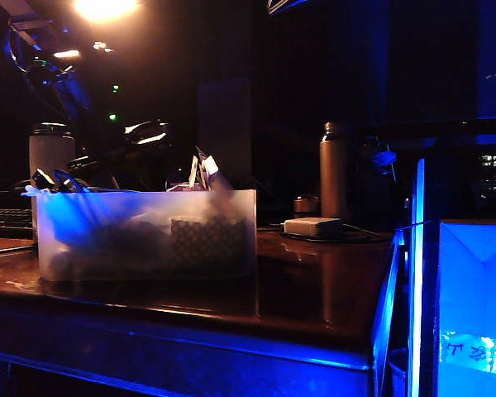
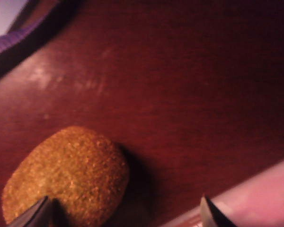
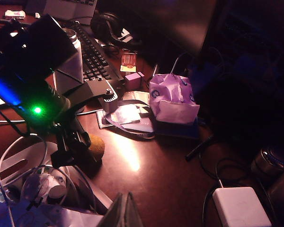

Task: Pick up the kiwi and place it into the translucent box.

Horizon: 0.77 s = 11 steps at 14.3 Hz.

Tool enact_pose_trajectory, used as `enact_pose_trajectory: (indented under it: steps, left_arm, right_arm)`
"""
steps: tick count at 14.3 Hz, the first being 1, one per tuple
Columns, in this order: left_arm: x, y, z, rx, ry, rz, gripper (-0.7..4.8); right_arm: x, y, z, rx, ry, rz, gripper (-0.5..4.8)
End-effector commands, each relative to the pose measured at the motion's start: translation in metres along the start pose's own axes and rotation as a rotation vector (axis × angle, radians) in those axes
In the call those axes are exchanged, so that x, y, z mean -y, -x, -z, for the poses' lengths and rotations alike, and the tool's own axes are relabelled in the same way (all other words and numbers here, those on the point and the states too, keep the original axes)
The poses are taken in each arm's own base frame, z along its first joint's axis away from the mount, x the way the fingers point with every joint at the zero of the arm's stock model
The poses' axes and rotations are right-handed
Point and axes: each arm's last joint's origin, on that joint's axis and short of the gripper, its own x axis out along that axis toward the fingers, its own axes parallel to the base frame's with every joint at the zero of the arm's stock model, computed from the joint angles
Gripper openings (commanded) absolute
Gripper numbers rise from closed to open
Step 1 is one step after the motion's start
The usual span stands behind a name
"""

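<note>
Left gripper (image 2: pixel 125 213): jaws spread wide, nothing held. In the left wrist view only the two fingertips show. One fingertip (image 2: pixel 35 213) lies over the near edge of the kiwi (image 2: pixel 68 175); whether it touches cannot be told. The other tip stands clear on the far side, just beside a pale edge that is probably the box wall.

The kiwi rests on the dark table (image 2: pixel 180 94). It is not centred between the tips; it sits well toward one of them, with bare wood in the remainder of the gap. In the right wrist view the left arm stands over the fruit, next to the box (image 1: pixel 149 240) with its load of clutter.

Right gripper (image 3: pixel 125 210): well away from the kiwi, tips drawn to a point, judged closed and empty.

Assessment: the approach step is in hand and the grasp is not yet made. To do it well, shift the left gripper sideways until the fruit lies midway between the tips, then lower so the pads meet its widest part. Close gently, as the rounded skin may roll or squirt out under an off-centre pinch. Keep the free tip off the box wall.
</note>
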Motion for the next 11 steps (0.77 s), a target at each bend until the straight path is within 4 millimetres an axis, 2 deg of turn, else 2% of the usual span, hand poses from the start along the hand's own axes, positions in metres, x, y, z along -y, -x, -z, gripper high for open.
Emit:
enact_pose_trajectory:
  steps: [1, 5, 11]
  left_arm:
    - [-0.004, 0.003, -0.003, -0.008, -0.007, -0.14, 4.12]
    - [-0.005, 0.009, -0.013, 0.047, -0.031, -0.188, 4.12]
    - [-0.009, -0.009, -0.008, 0.002, -0.024, -0.177, 4.12]
  right_arm:
    - [0.001, 0.002, -0.006, 0.04, 0.001, 0.004, -0.01]
    - [0.001, 0.002, -0.006, 0.042, 0.001, 0.004, -0.01]
    - [0.0, 0.002, -0.008, 0.068, -0.008, -0.015, -0.01]
